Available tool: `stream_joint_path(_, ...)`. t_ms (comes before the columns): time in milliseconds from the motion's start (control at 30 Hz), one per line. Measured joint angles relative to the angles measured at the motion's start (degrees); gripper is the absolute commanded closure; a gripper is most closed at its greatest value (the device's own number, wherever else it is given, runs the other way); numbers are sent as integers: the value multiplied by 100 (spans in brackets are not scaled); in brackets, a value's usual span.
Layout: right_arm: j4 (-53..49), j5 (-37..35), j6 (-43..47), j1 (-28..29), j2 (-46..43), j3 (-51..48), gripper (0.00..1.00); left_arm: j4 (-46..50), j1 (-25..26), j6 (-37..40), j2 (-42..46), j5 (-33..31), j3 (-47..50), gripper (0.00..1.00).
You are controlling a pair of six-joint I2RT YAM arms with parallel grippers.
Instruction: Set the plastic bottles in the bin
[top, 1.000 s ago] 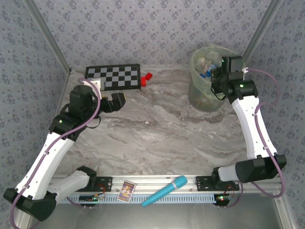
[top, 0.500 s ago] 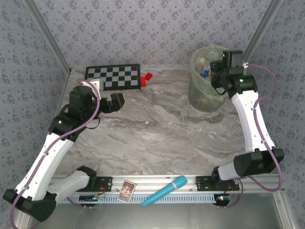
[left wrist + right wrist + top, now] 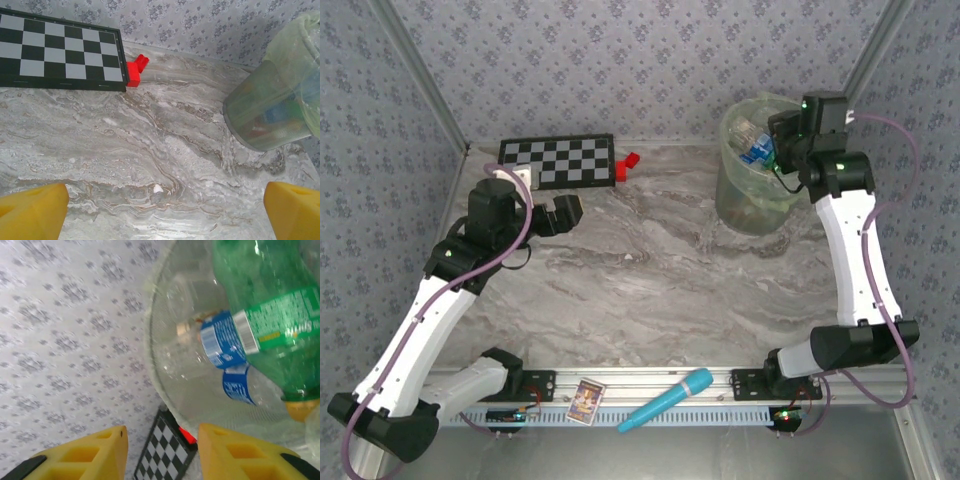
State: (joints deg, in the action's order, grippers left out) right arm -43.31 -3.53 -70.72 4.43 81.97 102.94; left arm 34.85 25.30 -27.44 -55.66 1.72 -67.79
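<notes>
The bin (image 3: 748, 200) stands at the far right of the table, a pale translucent bucket with a thin bag. Inside lie plastic bottles (image 3: 752, 146). In the right wrist view a green bottle (image 3: 270, 300) with a green label rests on a clear bottle with a blue label (image 3: 235, 386), inside the bin's rim (image 3: 152, 355). My right gripper (image 3: 782, 140) hangs over the bin's far right edge; its yellow fingers (image 3: 95, 455) stand apart and hold nothing. My left gripper (image 3: 565, 212) is wide open over bare table at the left, far from the bin (image 3: 272, 110).
A chessboard (image 3: 558, 161) lies at the back left, with a small red block (image 3: 628, 163) at its right end. A turquoise microphone-shaped object (image 3: 667, 399) and a small card (image 3: 586, 400) rest on the near rail. Patterned walls close the back and sides.
My right arm has swung its wrist up and to the right above the bin, and its fingers have parted. The left arm has not moved.
</notes>
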Motion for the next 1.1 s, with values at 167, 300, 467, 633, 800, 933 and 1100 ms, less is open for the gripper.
stream_joint_path(167,160,540,645,-723,334,216,63,-2,0,0,0,17,0,0)
stream_joint_path(300,201,938,1003,-1067,852,264,63,4,0,0,0,22,0,0)
stream_joint_path(467,264,1351,1279,-1193,1224,249,63,9,0,-2,4,17,0,0)
stream_joint_path(633,400,1517,1388,-1268,1233,109,63,11,0,-20,24,15,0,0)
stream_joint_path(800,522,1484,1423,-1329,1097,-225,63,13,0,-48,52,17,0,0)
stream_joint_path(933,474,1381,1471,-1368,994,-289,63,11,0,-68,52,17,0,0)
stream_joint_path(1100,315,1390,1604,-1405,999,-175,62,9,0,-79,48,17,0,0)
